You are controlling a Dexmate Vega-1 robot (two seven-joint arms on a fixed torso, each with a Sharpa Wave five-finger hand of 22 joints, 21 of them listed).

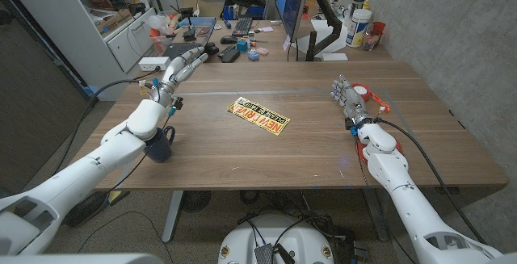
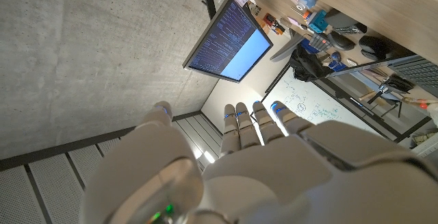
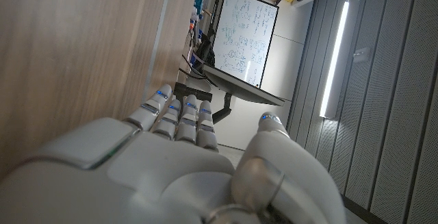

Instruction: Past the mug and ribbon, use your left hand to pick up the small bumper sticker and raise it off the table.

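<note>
- In the head view the small bumper sticker (image 1: 258,115) lies flat on the wooden worktop (image 1: 307,155) near its middle, yellow with red and black lettering, turned at a slant.
- The left hand (image 1: 175,74) is raised over the far left part of the worktop, fingers straight and apart, holding nothing; it is well apart from the sticker.
- A dark blue mug (image 1: 161,144) stands near the left front of the worktop, just beside the left forearm, partly hidden by it.
- The right hand (image 1: 351,98) stands at the right side of the worktop with fingers extended and slightly spread, gripping nothing; something red and white (image 1: 373,95) sits just behind it, too hidden to tell what it is.
- The left wrist view shows the palm side of the left hand (image 2: 260,138) with fingers (image 2: 239,121) reaching out side by side toward a lit monitor (image 2: 229,42) and a whiteboard (image 2: 318,104); the sticker and mug seen from the head are outside this picture.
- The right wrist view shows the right hand (image 3: 198,155) beside the worktop's wood grain (image 3: 75,53), fingers (image 3: 185,114) straight, thumb held apart.
</note>
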